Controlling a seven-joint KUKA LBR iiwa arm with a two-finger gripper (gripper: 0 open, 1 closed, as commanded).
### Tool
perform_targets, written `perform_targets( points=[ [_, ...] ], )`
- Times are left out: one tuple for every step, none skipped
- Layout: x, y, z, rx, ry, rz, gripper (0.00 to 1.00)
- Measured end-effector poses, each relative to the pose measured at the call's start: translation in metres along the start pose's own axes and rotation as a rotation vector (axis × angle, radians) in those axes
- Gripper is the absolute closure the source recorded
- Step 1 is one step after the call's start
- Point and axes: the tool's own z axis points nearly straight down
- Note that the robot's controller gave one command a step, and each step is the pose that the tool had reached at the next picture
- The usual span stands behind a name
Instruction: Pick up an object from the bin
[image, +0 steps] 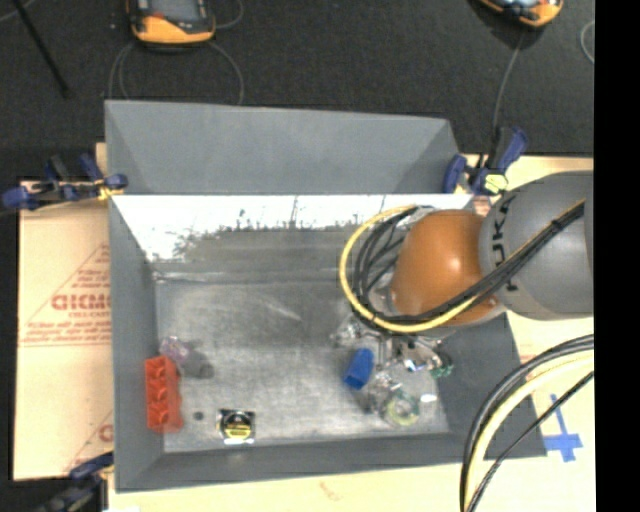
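**One tool (400, 362), low at the right of the grey metal bin (260, 320)**

Tool sits below the orange wrist cover (440, 265), just beside a small blue plastic block (358, 370) on the bin floor. Whether it is spread or closed cannot be told. A pale green-white ring (403, 410) lies near. A red ridged plastic brick (163, 392) rests well apart, far left.

Grey metal bin (262, 345), floor scuffed. Front-left: red block (162, 392) w/ small pale clear thing (181, 350) just behind it. Front edge, nr the red block: black-yellow item (236, 425). Right side: blue block (358, 370) beside heap of small clear & green bits (402, 405).
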Motion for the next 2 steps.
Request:
perform_targets(
  points=[
    [-0.003,0.000,-0.002,0.000,-0.006,-0.003,1.00],
    [-0.017,-0.015,-0.139,-0.005,0.005,-0.465,1.00]
  ],
)
